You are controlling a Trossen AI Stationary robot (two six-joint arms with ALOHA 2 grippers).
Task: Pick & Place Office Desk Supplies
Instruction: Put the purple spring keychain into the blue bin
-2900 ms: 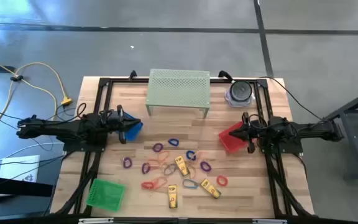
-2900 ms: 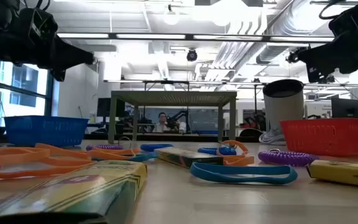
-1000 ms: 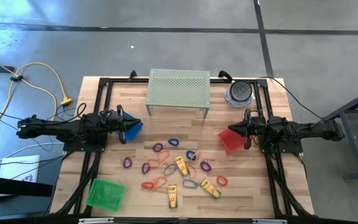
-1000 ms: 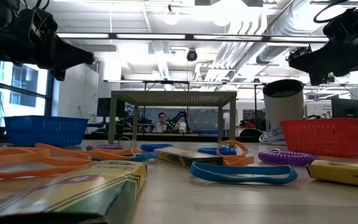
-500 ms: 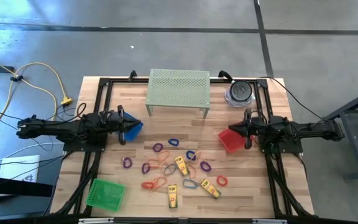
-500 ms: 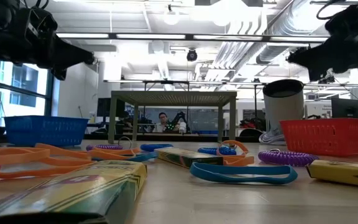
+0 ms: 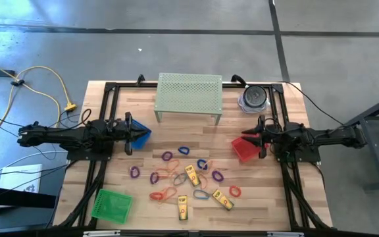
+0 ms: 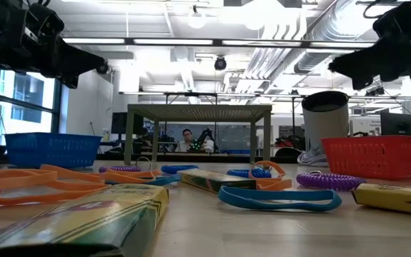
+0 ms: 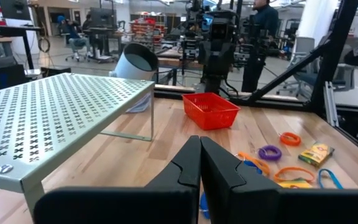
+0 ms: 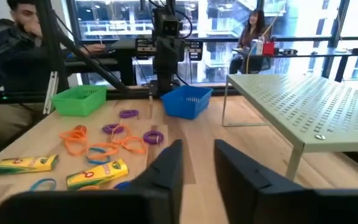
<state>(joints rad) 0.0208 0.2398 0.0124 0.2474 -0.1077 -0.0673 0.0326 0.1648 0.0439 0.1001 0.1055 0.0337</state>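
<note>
The right gripper (image 7: 258,139) hangs above the red basket (image 7: 245,149), its fingers (image 10: 164,167) parted with a clear gap and nothing between them; it holds no supply, and it sits over a container rather than over anything waiting to be picked. Opposite, the left gripper (image 7: 130,131) hovers above the blue basket (image 7: 142,136), its fingers (image 9: 188,163) pressed flat together and empty, so that arm looks parked, keeping the middle of the table free.

Between and ahead of both grippers lie the supplies, scattered on the wooden table (image 7: 255,201). Nearest the right gripper's reach, just past the red basket, are a purple loop (image 7: 217,176) and a red loop (image 7: 234,191). Farther toward the left gripper lie a second purple loop (image 7: 167,157), a blue loop (image 7: 183,150) and an orange loop (image 7: 177,179). Yellow crayon boxes (image 7: 193,174) lie flat among them, another (image 7: 183,209) well clear of both grippers.

The pale green stand (image 7: 189,93) sits beyond the grippers at the far edge, bare on top, and the green basket (image 7: 112,203) waits on the near side of the left arm. Most of the pile looks unsorted, so the job seems early; a sensible next reach for the right arm is out from over the basket and down toward the closest loop
</note>
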